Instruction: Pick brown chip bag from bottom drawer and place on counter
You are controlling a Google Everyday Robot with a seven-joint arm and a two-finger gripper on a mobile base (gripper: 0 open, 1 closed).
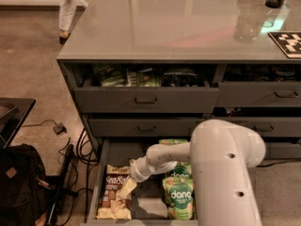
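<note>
The brown chip bag [114,191], cream-yellow with a dark brown "Sea Salt" panel, lies flat at the left of the open bottom drawer [146,205]. My gripper [126,187] reaches down from the white arm and is still above the bag's right edge, on its way down. The glossy grey-green counter [160,22] spreads above the drawer cabinet.
Green "dang" bags [179,197] lie at the drawer's right, under my arm. The top left drawer [141,91] stands ajar with snack bags inside. A person's legs [70,6] show at the upper left. A black backpack [19,187] and cables [75,149] lie on the floor at left.
</note>
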